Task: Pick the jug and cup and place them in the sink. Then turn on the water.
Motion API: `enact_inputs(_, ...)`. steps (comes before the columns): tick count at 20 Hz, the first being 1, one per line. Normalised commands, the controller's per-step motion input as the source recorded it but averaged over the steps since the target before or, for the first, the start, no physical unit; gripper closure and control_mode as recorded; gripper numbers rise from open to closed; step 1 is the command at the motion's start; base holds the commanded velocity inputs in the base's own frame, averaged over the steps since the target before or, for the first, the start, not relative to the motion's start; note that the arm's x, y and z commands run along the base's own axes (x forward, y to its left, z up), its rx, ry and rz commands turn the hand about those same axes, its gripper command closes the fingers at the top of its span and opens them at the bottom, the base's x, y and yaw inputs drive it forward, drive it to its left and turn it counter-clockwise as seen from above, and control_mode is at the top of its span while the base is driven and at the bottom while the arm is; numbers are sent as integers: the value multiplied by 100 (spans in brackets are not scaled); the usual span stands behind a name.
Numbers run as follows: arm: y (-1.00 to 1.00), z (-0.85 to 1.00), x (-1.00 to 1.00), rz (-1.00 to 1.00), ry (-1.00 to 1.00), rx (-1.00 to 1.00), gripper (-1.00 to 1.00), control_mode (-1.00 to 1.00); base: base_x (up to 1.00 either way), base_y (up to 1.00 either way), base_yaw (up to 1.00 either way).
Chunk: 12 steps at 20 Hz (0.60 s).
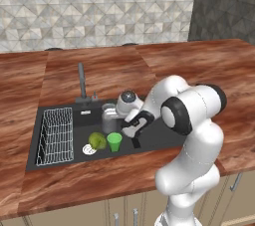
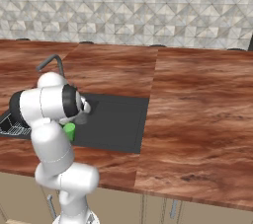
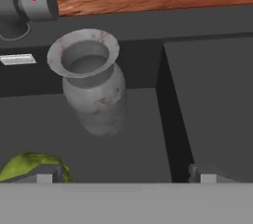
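The grey metallic jug (image 3: 94, 90) stands upright on the floor of the dark sink (image 1: 164, 138), near its back wall below the faucet (image 1: 81, 80); it also shows as the jug (image 1: 109, 117) in the left base view. The green cup (image 1: 114, 141) stands upright in the basin in front of it, and appears as the cup (image 2: 69, 130) beside the arm. My gripper (image 1: 132, 138) hangs open above the sink in front of the jug, nothing between its fingertips (image 3: 207, 176). The water is out of view.
A yellow-green lumpy fruit (image 1: 97, 140) lies left of the cup. A white wire rack (image 1: 55, 135) fills the sink's left end. The right half of the sink (image 2: 116, 124) is bare. Wooden counter (image 1: 199, 65) surrounds the basin; a tiled wall stands behind.
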Motion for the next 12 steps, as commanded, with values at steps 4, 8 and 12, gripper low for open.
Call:
enact_inputs(4, -6, 2, 0, 2, -18, 2, -100, -100, 0, 0, 0)
enact_inputs(8, -4, 6, 0, 2, -14, 3, -100, -100, 0, 0, 0)
enact_inputs(12, -1, 7, 0, 1, -15, 2, -100, -100, 0, 0, 0)
